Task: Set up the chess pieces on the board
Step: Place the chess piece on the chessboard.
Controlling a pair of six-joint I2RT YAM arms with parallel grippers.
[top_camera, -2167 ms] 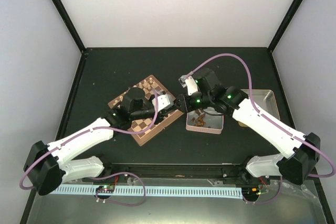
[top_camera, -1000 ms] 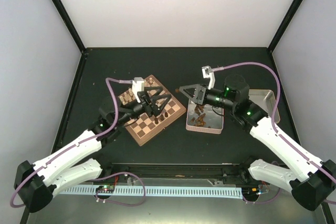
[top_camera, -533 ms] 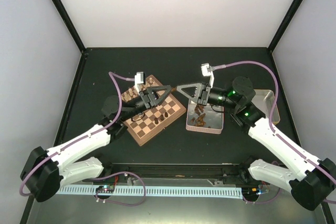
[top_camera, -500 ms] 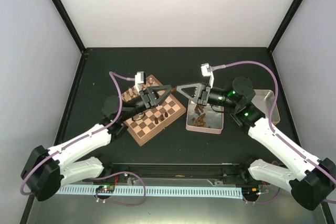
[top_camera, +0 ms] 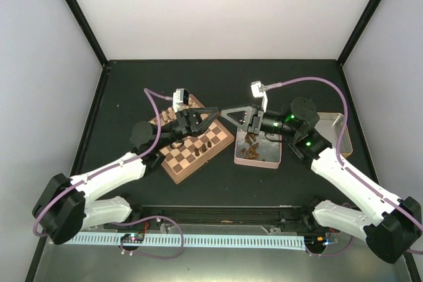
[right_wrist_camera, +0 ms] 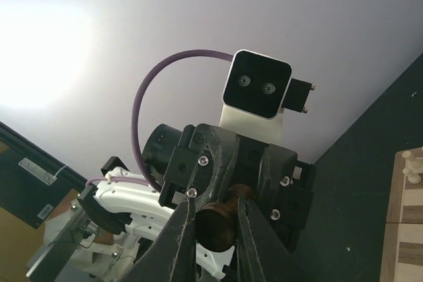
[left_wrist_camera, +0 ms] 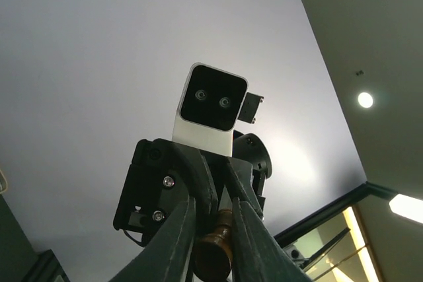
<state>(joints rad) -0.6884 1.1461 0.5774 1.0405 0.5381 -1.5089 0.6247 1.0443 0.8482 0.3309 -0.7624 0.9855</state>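
A dark chess piece hangs in mid-air between the board and the tin. The left gripper is clenched on it, and the right gripper, tip to tip with the left, pinches what seems the same piece. Below lies a matte black table; pale walls with black corner posts close it in.

The left arm and right arm have white shells and black joints. Purple cables run to white two-lensed cameras set on black housings with silver screws.
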